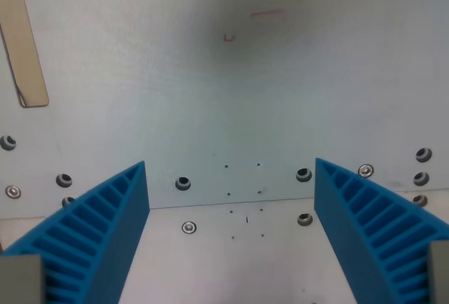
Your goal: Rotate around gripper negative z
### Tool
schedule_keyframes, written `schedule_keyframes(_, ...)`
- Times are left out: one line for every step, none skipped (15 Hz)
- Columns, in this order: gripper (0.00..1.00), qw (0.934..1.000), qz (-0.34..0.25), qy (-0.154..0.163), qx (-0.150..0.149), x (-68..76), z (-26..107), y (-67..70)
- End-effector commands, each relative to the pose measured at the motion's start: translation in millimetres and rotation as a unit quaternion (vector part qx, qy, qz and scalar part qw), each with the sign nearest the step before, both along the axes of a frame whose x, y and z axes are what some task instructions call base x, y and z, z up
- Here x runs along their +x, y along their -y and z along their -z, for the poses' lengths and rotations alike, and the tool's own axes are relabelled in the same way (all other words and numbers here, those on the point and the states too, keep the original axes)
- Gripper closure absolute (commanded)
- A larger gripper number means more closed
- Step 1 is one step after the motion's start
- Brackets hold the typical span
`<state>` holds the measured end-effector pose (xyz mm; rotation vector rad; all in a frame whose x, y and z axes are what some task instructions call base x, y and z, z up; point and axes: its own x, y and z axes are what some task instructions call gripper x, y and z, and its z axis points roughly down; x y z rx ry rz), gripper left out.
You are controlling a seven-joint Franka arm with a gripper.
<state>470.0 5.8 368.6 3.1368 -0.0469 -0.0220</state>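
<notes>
My gripper (231, 170) looks straight down at a pale metal plate (210, 93). Its two blue ribbed fingers (98, 227) rise from the bottom corners, one at the wrist view's left and one at the wrist view's right. They stand wide apart, open, with nothing between them. Only bare plate shows in the gap.
A tan strip of tape (24, 51) lies at the upper left. Faint red marks (266, 15) sit near the top centre. Several bolts and screw holes (183, 182) dot the plate, and a seam (231, 204) runs across between the fingers.
</notes>
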Motion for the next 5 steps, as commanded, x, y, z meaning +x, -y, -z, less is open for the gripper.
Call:
schedule_keyframes(0.00,0.9972,-0.075,0.003,0.001,-0.5,-3.0,0.7)
schedule_keyframes(0.00,0.9967,-0.081,0.003,0.001,-0.5,-3.0,0.7)
schedule_keyframes(0.00,0.9962,-0.087,0.003,0.001,-0.5,-3.0,0.7)
schedule_keyframes(0.00,0.9957,-0.093,0.003,0.001,-0.5,-3.0,0.7)
schedule_keyframes(0.00,0.9951,-0.099,0.002,0.001,-0.5,-3.0,0.7)
